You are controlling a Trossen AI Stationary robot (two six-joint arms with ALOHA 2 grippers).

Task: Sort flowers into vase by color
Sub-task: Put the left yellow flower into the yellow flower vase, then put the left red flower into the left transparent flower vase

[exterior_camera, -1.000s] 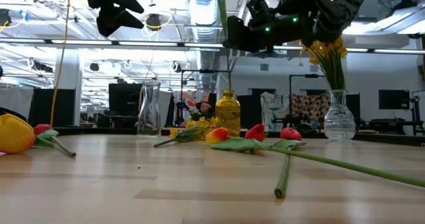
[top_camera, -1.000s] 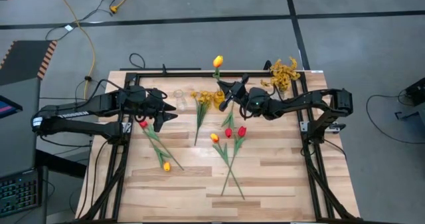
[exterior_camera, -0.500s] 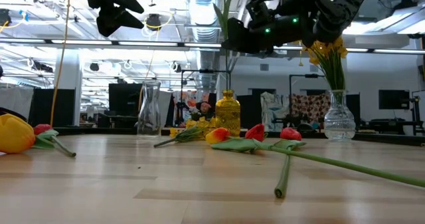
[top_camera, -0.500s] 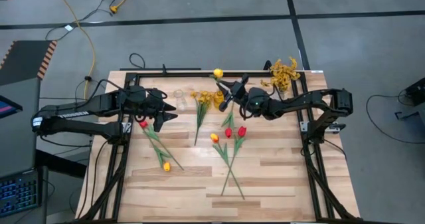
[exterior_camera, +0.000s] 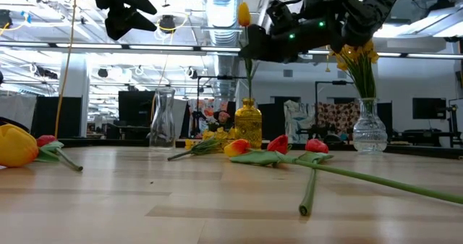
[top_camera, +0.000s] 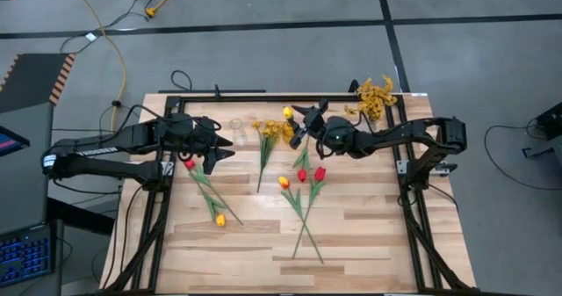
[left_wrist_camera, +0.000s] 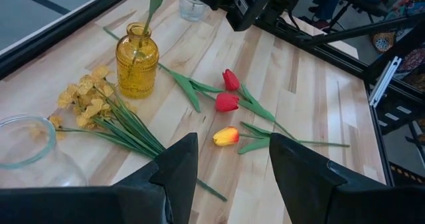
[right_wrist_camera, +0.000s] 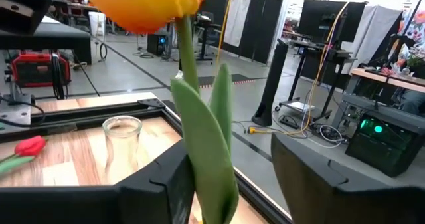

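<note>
A yellow-orange tulip (exterior_camera: 244, 14) stands upright with its stem in the amber vase (exterior_camera: 248, 121), at the table's far middle. My right gripper (top_camera: 303, 122) is open and held level around the stem; stem and leaf (right_wrist_camera: 211, 144) stand between its fingers. My left gripper (top_camera: 224, 147) hangs open above the table's left side, near a clear glass vase (top_camera: 237, 131), with nothing between its fingers. Mustard-yellow blossoms (top_camera: 376, 98) fill a round clear vase at the far right. My right gripper's fingers stand on either side of the tulip's stem. The leaf (right_wrist_camera: 199, 157) lies close to one finger (right_wrist_camera: 166, 184); I cannot tell whether they touch. The tulip stands upright with its stem in the amber vase.
Lying on the table are a mustard spray (top_camera: 270, 136), two red tulips and an orange one (top_camera: 303, 177) at the middle, and a red tulip (top_camera: 189, 164) and a yellow tulip (top_camera: 219, 219) at the left. A black frame (top_camera: 219, 96) runs along the table's far edge.
My right gripper has opened while staying in place. The yellow-orange tulip has dropped straight down through its fingers, stem deeper into the amber vase, so its head now sits just above the gripper.
</note>
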